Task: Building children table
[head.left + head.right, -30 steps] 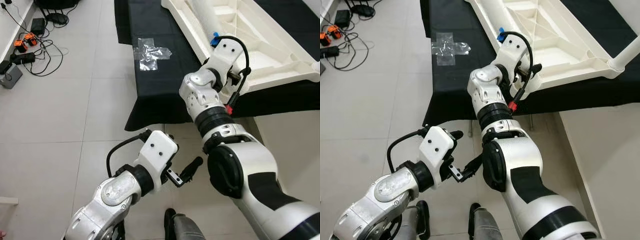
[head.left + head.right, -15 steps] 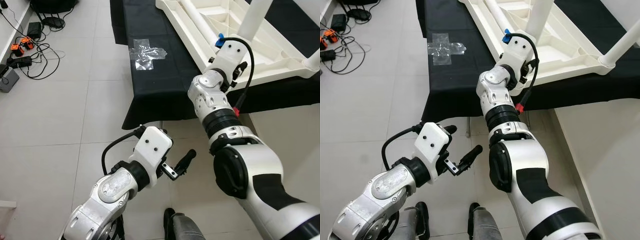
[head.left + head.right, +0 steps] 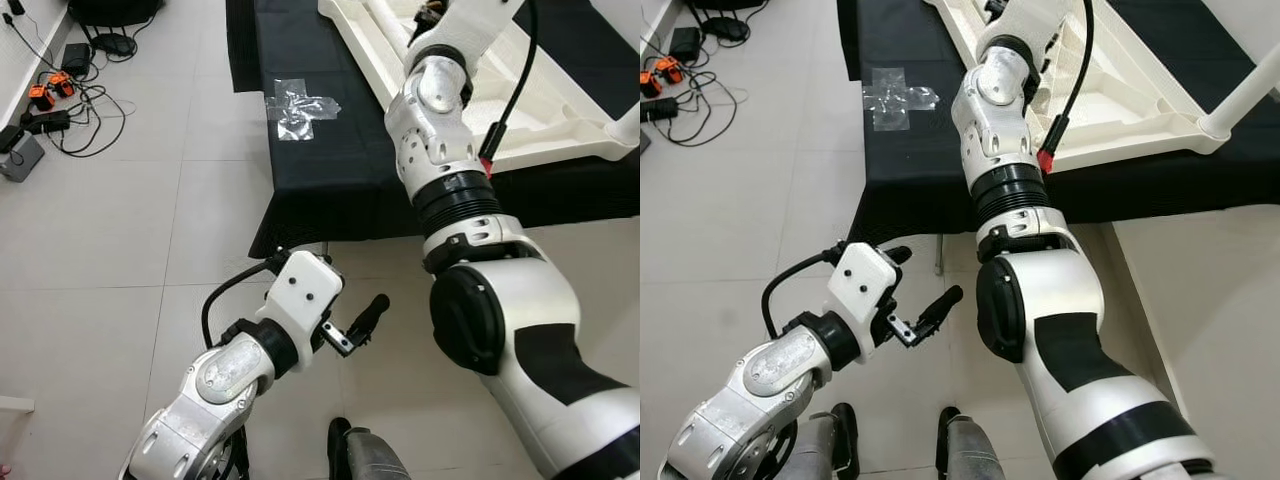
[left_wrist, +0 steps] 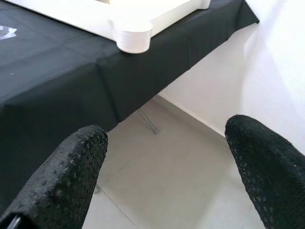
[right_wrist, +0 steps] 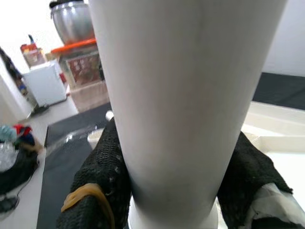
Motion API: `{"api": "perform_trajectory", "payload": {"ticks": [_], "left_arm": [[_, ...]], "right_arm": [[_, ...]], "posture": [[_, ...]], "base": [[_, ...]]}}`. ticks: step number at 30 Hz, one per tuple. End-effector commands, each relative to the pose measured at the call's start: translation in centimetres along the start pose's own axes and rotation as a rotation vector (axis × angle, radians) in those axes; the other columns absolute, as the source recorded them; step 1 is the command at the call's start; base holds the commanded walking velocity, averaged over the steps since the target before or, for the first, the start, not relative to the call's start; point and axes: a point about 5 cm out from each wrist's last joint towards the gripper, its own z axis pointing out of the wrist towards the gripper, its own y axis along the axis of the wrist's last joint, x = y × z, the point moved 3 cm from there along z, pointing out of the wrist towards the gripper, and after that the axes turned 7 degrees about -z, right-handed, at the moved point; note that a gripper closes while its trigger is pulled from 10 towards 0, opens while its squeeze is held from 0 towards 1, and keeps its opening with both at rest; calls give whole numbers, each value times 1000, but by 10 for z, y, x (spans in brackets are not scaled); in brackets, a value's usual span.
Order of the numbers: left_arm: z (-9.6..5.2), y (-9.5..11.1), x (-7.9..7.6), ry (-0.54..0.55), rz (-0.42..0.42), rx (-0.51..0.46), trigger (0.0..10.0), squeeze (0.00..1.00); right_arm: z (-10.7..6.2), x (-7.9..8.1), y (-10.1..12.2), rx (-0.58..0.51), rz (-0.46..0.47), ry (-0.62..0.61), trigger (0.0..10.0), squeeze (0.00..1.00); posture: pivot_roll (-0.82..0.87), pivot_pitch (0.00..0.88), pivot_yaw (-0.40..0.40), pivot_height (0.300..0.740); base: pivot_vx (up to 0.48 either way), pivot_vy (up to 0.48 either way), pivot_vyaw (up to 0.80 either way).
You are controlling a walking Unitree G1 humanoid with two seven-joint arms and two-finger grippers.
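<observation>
Two grippers split the work: nearest, the left gripper [image 3: 352, 330] hangs idle over the floor tiles [image 3: 120, 220], fingers [image 4: 71, 176] spread apart and released. Farther right, on the black-draped desk [image 3: 320, 160], the upturned white tabletop [image 3: 1120, 100] lies ribbed side up. Right fingers [image 5: 102, 186] clench a white table leg [image 5: 186, 90], apparently seating it; next comes pressing it into its socket.

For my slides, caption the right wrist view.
Right claw shut on a white table leg.
</observation>
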Motion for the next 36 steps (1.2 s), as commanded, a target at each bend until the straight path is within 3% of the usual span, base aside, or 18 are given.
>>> {"api": "perform_trajectory", "payload": {"ticks": [1, 2, 5, 7, 9, 10, 12, 13, 15, 16, 18, 23, 29, 30, 36], "left_arm": [[1, -4, 8, 47, 26, 15, 10000, 0], [1, -4, 8, 47, 26, 15, 10000, 0], [1, 5, 44, 219, 139, 19, 10000, 0], [1, 5, 44, 219, 139, 19, 10000, 0], [-3, 13, 68, 290, 252, 16, 10000, 0], [-3, 13, 68, 290, 252, 16, 10000, 0], [-2, 26, 89, 331, 346, -20, 10000, 0], [-2, 26, 89, 331, 346, -20, 10000, 0], [1, 38, 102, 334, 411, -61, 10000, 0], [1, 38, 102, 334, 411, -61, 10000, 0], [11, 44, 110, 309, 476, -72, 10000, 0], [14, 45, 111, 300, 488, -71, 10000, 0], [31, 36, 109, 228, 461, -44, 10000, 0], [36, 33, 108, 210, 441, -43, 10000, 1000], [52, 30, 106, 188, 401, -59, 10000, 1000]], "right_arm": [[-4, 8, 2, -21, 3, 104, 0, 0], [-4, 8, 2, -21, 3, 104, 0, 0], [-8, 5, -13, 50, 85, 293, 0, 0], [-8, 5, -13, 50, 85, 293, 0, 0], [-17, 1, -31, 142, 140, 404, 0, 0], [-17, 1, -31, 142, 140, 404, 0, 0], [-32, 1, -41, 181, 165, 496, 0, 0], [-32, 1, -41, 181, 165, 496, 0, 0], [-47, 6, -49, 217, 176, 566, 0, 0], [-47, 6, -49, 217, 176, 566, 0, 0], [-66, 13, -56, 255, 187, 639, 0, 0], [-69, 14, -57, 269, 195, 648, 0, 0], [-95, 28, -53, 312, 259, 773, 0, 0], [-102, 30, -51, 317, 272, 813, 0, 0], [-121, 34, -51, 336, 284, 890, 0, 0]], "posture": [[45, 183, -93, 740], [45, 183, -93, 740], [44, 170, -93, 740], [44, 170, -93, 740], [35, 166, -86, 740], [35, 166, -86, 740], [43, 159, -79, 740], [43, 159, -79, 740], [43, 157, -75, 740], [43, 157, -75, 740], [45, 155, -70, 740], [45, 155, -70, 740], [38, 162, -64, 740], [40, 164, -66, 740], [38, 167, -63, 740]], "base": [[0, 0, 0], [0, 0, 0], [0, 0, 0], [0, 0, 0], [0, 0, 0], [0, 0, 0], [0, 0, 0], [0, 0, 0], [0, 0, 0], [0, 0, 0], [0, 0, 0], [0, 0, 0], [0, 0, 0], [0, 0, 0], [0, 0, 0]]}}
